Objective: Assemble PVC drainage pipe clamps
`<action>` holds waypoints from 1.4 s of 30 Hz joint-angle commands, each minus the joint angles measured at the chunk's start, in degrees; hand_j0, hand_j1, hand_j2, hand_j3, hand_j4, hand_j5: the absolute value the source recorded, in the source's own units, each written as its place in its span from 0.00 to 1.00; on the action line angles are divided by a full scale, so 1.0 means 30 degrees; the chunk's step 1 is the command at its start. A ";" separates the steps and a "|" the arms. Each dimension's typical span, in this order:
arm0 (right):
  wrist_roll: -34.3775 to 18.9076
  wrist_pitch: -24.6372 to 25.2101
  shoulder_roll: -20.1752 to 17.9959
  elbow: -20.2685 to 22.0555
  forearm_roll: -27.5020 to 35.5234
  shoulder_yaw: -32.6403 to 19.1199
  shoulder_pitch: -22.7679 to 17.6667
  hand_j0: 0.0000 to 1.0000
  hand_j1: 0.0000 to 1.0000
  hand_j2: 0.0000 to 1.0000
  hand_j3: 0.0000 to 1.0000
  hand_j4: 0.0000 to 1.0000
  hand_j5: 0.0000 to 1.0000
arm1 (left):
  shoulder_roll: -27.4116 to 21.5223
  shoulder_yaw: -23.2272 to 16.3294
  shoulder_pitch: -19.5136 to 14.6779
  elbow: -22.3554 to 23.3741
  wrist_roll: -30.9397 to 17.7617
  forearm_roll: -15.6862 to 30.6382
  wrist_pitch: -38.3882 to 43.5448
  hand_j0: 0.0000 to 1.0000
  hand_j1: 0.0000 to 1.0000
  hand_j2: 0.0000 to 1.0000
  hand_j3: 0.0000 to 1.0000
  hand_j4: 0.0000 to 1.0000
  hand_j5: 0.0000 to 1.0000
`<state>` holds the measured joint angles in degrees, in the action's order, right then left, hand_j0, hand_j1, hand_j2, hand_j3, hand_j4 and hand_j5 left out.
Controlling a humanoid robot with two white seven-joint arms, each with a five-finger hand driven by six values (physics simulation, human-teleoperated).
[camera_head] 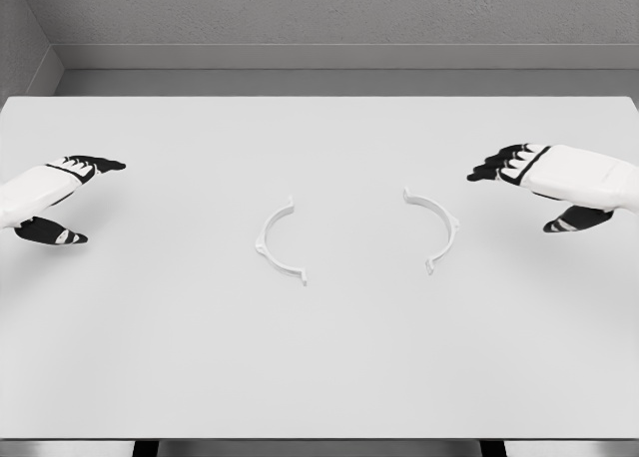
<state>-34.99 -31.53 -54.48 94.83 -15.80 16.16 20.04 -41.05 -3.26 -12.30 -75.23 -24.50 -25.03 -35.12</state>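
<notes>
At far left, over the table's (pixel 319 377) edge, the left hand (pixel 55 200) comes in from the picture's side, its white back up and black fingers (pixel 100 164) pointing right. The thumb sits below them, apart from the fingers, so the hand is spread and grips nothing. It shows above the white top with no part close to it.

Right of it, near the middle of the table, lies the left half-clamp (pixel 277 241), a thin white arc lying flat. Its curve bulges left and its open side faces right. Small tabs stick out at its upper and lower ends.

A bare gap of tabletop separates it from the right half-clamp (pixel 436 229), which mirrors it: the curve bulges right, the open side faces left, and tabs show at both ends. The two halves face each other like brackets, apart and not touching. The right one sits a touch higher in the picture than the left.

Farther right, the right hand (pixel 554 183) enters from the picture's right edge, white back up, black fingers (pixel 494 168) pointing left toward the middle. Its thumb hangs below, separate from the fingers; the hand is loose, unclenched, and carries nothing. It is well apart from the right half-clamp.

Behind the table runs a grey wall (pixel 339 13).
</notes>
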 commanded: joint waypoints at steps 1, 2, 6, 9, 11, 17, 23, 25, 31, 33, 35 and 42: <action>-0.0002 0.0199 -0.0034 0.0295 0.0081 0.0032 0.0000 1.00 1.00 1.00 1.00 1.00 1.00 | 0.0002 0.0002 0.0000 -0.0032 0.0022 0.0112 0.0040 1.00 1.00 1.00 1.00 1.00 1.00; -0.0002 0.0199 -0.0034 0.0323 0.0110 0.0032 0.0029 1.00 1.00 1.00 1.00 1.00 1.00 | 0.0060 0.0002 0.0000 -0.0061 -0.0007 0.0054 0.0040 1.00 1.00 1.00 1.00 1.00 1.00; -0.0002 0.0169 -0.0005 0.0295 0.0110 0.0061 0.0029 1.00 1.00 1.00 1.00 1.00 1.00 | 0.0997 0.0031 -0.0059 -0.0792 -0.0007 -0.0386 0.0040 1.00 1.00 1.00 1.00 1.00 1.00; -0.0002 0.0228 0.0171 0.0323 0.0140 0.0120 0.0029 1.00 1.00 1.00 1.00 1.00 1.00 | 0.2111 0.0061 -0.0058 -0.2140 -0.0007 -0.1499 0.0040 1.00 1.00 1.00 1.00 1.00 1.00; -0.0002 0.0257 0.0200 0.0236 0.0110 0.0120 -0.0088 1.00 1.00 1.00 1.00 1.00 1.00 | 0.3194 0.0031 0.0175 -0.4336 -0.0007 -0.2200 0.0040 1.00 1.00 1.00 1.00 1.00 1.00; -0.0002 0.1986 0.1928 -0.0790 -0.0036 0.0706 0.0029 1.00 1.00 1.00 1.00 1.00 1.00 | 0.4981 0.0149 0.0381 -0.5949 -0.0007 -0.4692 0.0040 1.00 1.00 1.00 1.00 1.00 1.00; -0.0002 0.2132 0.3569 -0.1756 -0.0562 0.0677 0.0234 1.00 1.00 1.00 1.00 1.00 1.00 | 0.6652 0.0002 0.0381 -0.5891 -0.0007 -0.5396 0.0040 1.00 1.00 1.00 1.00 1.00 1.00; -0.0002 0.2132 0.4126 -0.1961 -0.1999 0.0706 0.0586 1.00 1.00 1.00 1.00 1.00 1.00 | 0.6945 0.0031 0.0439 -0.5833 -0.0007 -0.5366 0.0040 1.00 1.00 1.00 1.00 1.00 1.00; -0.0002 0.2132 0.5239 -0.3660 -0.2058 0.1204 0.1553 1.00 1.00 1.00 1.00 1.00 1.00 | 0.7912 -0.0027 0.1113 -0.6008 -0.0007 -0.5278 0.0040 1.00 1.00 1.00 1.00 1.00 1.00; -0.0002 0.2132 0.5443 -0.4128 -0.2087 0.1409 0.1582 1.00 1.00 1.00 1.00 1.00 1.00 | 0.7912 -0.0057 0.1201 -0.5892 -0.0007 -0.5278 0.0040 1.00 1.00 1.00 1.00 1.00 1.00; -0.0002 0.2103 0.5737 -0.4510 -0.2262 0.1438 0.1611 1.00 1.00 1.00 1.00 1.00 1.00 | 0.8087 -0.0057 0.1201 -0.5803 -0.0007 -0.5249 0.0040 1.00 1.00 1.00 1.00 1.00 1.00; -0.0002 0.2044 0.6763 -0.6063 -0.2878 0.1848 0.2432 1.00 1.00 1.00 1.00 1.00 1.00 | 0.8498 -0.0232 0.1143 -0.5101 0.0022 -0.5278 0.0040 1.00 1.00 1.00 1.00 1.00 1.00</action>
<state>-35.02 -25.46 -34.85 77.69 -24.34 21.49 27.60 -15.77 -3.88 -9.14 -91.30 -24.49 -41.24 -35.11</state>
